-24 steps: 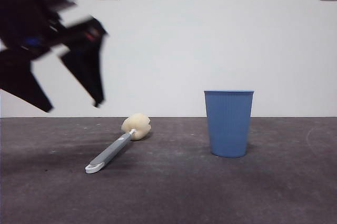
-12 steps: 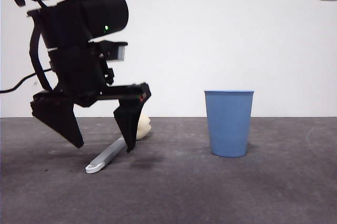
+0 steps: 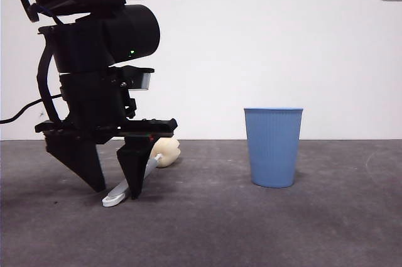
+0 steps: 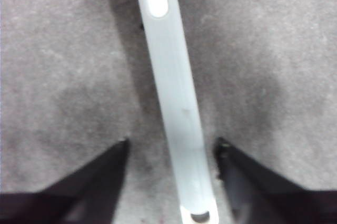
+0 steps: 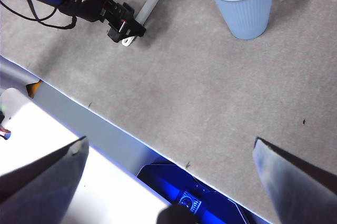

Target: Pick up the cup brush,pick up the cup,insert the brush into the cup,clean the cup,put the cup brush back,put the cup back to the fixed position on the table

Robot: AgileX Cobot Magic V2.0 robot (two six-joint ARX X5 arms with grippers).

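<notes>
The left tool (image 3: 117, 191) was found lowered onto the desk (image 3: 264, 229), its two black jaws spread apart and set on either side of the cup brush (image 3: 129, 184), near the handle's looped end. In the left wrist view the handle (image 4: 176, 108) was seen running between the jaws with a gap of bare desk on each side; contact was not observed. Compared with half a second earlier, the tool was recorded as lower and shifted toward the looped end, with the jaw spacing narrowed; a second earlier it had been well above the desk.

The cup brush was noted lying flat, its slim grey handle angled away from the front camera, the white loop nearest that camera and the cream-yellow lobed sponge head (image 3: 167, 151) at the far end, partly hidden behind the arm. Its position was unchanged from the earlier frames.

The left arm was seen descending steeply from the upper left of the front view, wrist near vertical, jaws pointing down.

The cup (image 3: 273, 146), blue and finely ribbed, was recorded upright, well apart from the brush.

The right tool (image 5: 171, 153) was held high above the desk edge, jaws wide and empty.
</notes>
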